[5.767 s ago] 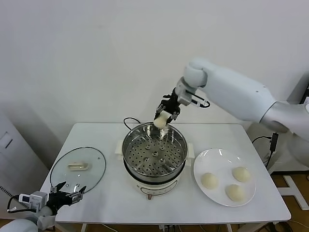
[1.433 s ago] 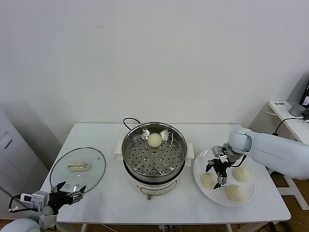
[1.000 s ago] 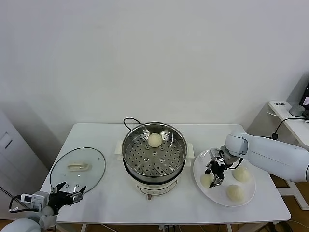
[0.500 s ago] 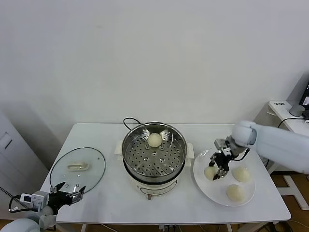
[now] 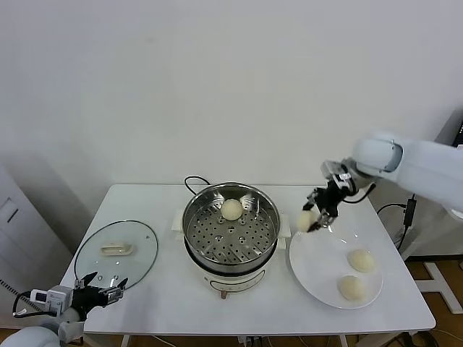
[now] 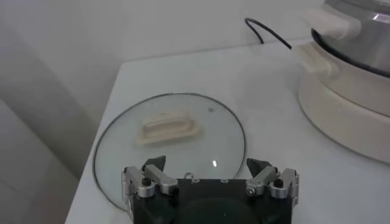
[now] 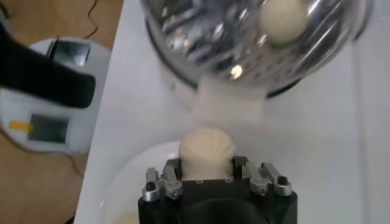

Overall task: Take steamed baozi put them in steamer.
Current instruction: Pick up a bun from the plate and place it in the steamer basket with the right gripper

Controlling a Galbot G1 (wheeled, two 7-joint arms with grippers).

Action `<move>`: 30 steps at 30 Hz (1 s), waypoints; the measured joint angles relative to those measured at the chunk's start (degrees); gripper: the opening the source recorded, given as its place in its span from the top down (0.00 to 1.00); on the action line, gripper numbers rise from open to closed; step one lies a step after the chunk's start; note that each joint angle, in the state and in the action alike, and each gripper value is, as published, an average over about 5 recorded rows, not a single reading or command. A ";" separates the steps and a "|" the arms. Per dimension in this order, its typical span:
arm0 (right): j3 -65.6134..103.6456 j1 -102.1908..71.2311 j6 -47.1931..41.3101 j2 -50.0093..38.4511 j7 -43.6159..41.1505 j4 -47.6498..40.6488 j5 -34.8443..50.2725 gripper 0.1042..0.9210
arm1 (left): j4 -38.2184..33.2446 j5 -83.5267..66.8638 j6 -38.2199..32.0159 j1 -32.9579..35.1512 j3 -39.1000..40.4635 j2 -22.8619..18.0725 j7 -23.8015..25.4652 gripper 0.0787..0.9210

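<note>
Nearest, well left of the steamer (image 5: 231,230), the left gripper (image 5: 98,294) idles with jaws apart at the desk (image 5: 166,289) edge. Right of the steamer, two baozi (image 5: 354,273) wait on the plate (image 5: 312,269). Above its rim, the right gripper (image 5: 319,214) clamps a baozi (image 5: 307,219), apparently near its edge; it could slip free. Farthest, one baozi (image 5: 231,209) sits inside.

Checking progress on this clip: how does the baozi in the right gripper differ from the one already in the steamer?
The held baozi hangs in the air, pinched by the right gripper, between the steamer and the plate; the steamer baozi rests on the perforated floor near the far wall. The first is partly hidden by fingers; the second is untouched and fully in view. Both are round, smooth and cream-white.
</note>
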 measured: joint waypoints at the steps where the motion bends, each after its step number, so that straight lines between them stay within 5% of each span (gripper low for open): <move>1: 0.08 0.57 -0.52 0.44 0.34 0.37 0.88 0.50 | 0.00 0.05 0.00 0.00 0.04 -0.01 0.00 0.12; 30: 5.47 -7.02 -13.44 22.53 17.67 -3.20 13.87 0.50 | -0.22 0.39 -0.09 -0.08 0.09 0.12 0.08 0.12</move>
